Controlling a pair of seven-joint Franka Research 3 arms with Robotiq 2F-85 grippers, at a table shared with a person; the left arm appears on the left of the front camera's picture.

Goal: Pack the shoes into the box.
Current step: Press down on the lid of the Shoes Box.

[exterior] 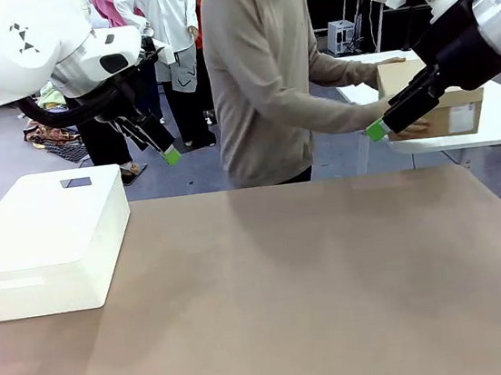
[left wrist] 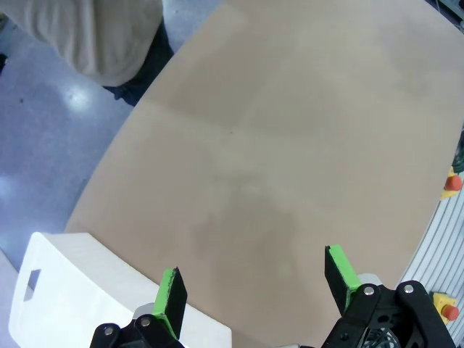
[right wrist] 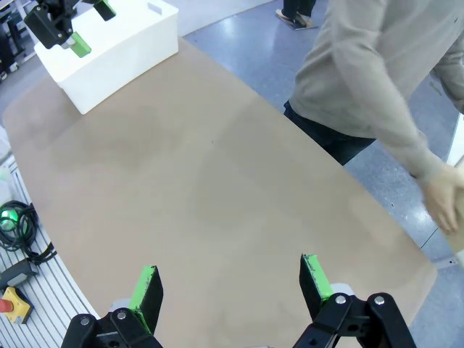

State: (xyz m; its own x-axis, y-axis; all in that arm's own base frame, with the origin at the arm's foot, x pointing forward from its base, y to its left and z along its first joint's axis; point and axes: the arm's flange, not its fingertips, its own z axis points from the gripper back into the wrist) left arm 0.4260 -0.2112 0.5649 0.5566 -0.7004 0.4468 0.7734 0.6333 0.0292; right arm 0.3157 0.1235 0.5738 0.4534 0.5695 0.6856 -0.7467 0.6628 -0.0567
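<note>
Cardboard box [exterior: 447, 108] in person's hand [exterior: 412, 128] | front view

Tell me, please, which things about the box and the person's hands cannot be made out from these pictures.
- Box, front view: the right gripper covers its left part; whether shoes are inside cannot be told.
- Person's hand, front view: mostly behind that gripper, so the grip is unclear.
- Person's hand, right wrist view: blurred, and the box is cut off by the right edge.
</note>
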